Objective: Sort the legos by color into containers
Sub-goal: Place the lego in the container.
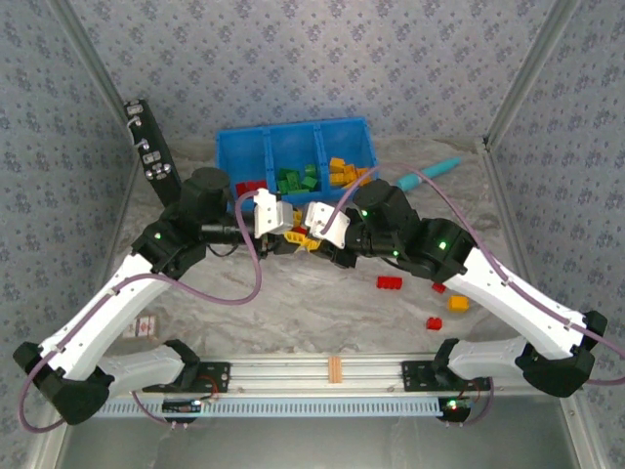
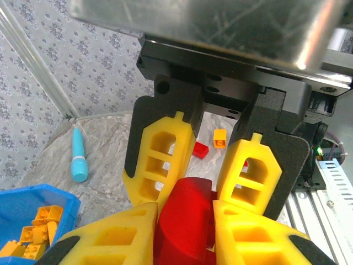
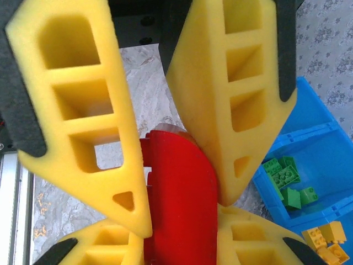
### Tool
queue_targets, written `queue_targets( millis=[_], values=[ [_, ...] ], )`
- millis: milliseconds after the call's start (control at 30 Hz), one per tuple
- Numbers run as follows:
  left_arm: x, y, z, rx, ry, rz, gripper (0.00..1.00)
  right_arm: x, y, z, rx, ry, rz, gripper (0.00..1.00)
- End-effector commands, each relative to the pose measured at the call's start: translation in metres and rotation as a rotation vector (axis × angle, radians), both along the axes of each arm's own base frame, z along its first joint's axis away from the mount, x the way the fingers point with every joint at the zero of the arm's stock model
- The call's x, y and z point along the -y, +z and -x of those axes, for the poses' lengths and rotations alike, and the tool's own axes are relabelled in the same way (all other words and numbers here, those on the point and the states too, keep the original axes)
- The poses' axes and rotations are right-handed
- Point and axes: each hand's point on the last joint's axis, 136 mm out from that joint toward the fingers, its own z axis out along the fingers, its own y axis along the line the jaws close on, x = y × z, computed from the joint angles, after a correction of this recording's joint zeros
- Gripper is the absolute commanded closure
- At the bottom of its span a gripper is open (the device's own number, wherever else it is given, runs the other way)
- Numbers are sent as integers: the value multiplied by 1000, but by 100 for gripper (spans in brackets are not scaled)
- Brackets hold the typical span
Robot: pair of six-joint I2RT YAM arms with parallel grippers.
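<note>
Right pincer [image 3: 183, 212] clamps red piece [image 3: 174, 171] — probably lego.

The bin [image 1: 239, 156] is glossy blue plastic, and the red brick [image 2: 185, 237] is smooth plastic with a dull sheen. The left tool [image 2: 185, 208] has fingers [image 2: 110, 237] of matt, slightly grainy yellow plastic backed in matt black. The table [image 1: 322, 313] wears a crinkled grey marbled sheet, and the plate [image 2: 220, 27] is scratched, brushed metal.
</note>
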Motion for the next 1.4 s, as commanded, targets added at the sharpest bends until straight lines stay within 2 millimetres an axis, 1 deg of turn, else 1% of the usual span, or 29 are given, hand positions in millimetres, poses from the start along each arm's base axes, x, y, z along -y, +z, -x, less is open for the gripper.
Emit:
queue_targets(
  millis=[0, 67, 100, 167, 200, 267, 300, 333, 400, 467, 567, 600, 667, 700, 733, 800, 833, 867, 933, 1000, 1033, 1067, 1133, 1200, 1267, 1300, 1333, 1367],
  values=[
    [-3, 9, -9, 34, 59, -2, 83, 1, 19, 1, 34, -3, -49, 76],
    [-7, 11, -19, 62, 120, -6, 85, 5, 19, 0, 37, -11, -49, 75],
    [-9, 11, -26, 74, 152, -9, 86, 7, 18, 0, 37, -15, -49, 70],
    [-12, 13, -38, 81, 208, -11, 88, 13, 18, -1, 37, -29, -50, 63],
    [-14, 14, -45, 80, 231, -12, 89, 17, 16, -3, 35, -43, -49, 58],
    [-18, 15, -59, 81, 285, -19, 89, 26, 16, -4, 25, -60, -52, 39],
    [-22, 15, -68, 80, 322, -25, 90, 30, 19, -3, 20, -65, -60, 3],
    [-26, 14, -77, 83, 358, -32, 90, 34, 20, 1, 8, -64, -71, 0],
    [-37, 13, -99, 86, 447, -44, 90, 43, 25, 9, 7, -70, -84, 1],
    [-49, 5, -123, 77, 534, -72, 90, 60, 32, 12, 27, -126, -107, 0],
    [-71, -12, -162, 58, 685, -134, 90, 99, 56, 8, 67, -315, -201, 0],
    [-80, -18, -176, 49, 745, -149, 90, 116, 65, 3, 68, -411, -257, 0],
    [-100, -30, -203, 27, 861, -172, 90, 155, 74, -8, 43, -650, -362, 0],
    [-112, -35, -218, 14, 926, -180, 90, 180, 77, -14, 42, -789, -400, 0],
    [-123, -42, -232, -6, 979, -186, 90, 200, 81, -18, 63, -888, -414, 0],
    [-145, -55, -257, -55, 1074, -187, 90, 220, 82, -18, 86, -961, -403, 0],
    [-152, -63, -270, -85, 1108, -191, 90, 225, 81, -17, 89, -969, -397, 0],
    [-159, -71, -282, -108, 1139, -196, 90, 227, 79, -18, 98, -966, -393, 0],
    [-164, -87, -303, -146, 1166, -219, 90, 229, 71, -23, 100, -978, -393, 1],
    [-167, -104, -323, -174, 1188, -263, 90, 230, 60, -29, 57, -997, -383, 1],
    [-169, -113, -333, -194, 1198, -278, 91, 238, 52, -35, 17, -1049, -379, 1],
    [-171, -122, -344, -218, 1213, -292, 91, 240, 41, -40, -47, -1076, -369, 1],
    [-175, -138, -362, -269, 1239, -300, 92, 255, 15, -53, -208, -1187, -386, 3],
    [-175, -151, -376, -315, 1256, -308, 93, 266, -17, -63, -427, -1262, -445, 8],
    [-175, -164, -387, -336, 1263, -326, 93, 271, -48, -73, -652, -1285, -561, 10],
    [-175, -168, -391, -340, 1270, -331, 93, 273, -59, -75, -700, -1284, -583, 8],
    [-176, -176, -395, -352, 1279, -344, 93, 276, -77, -76, -753, -1301, -594, 8],
    [-176, -183, -397, -369, 1282, -358, 93, 278, -88, -75, -779, -1313, -607, 9]
  ],
)
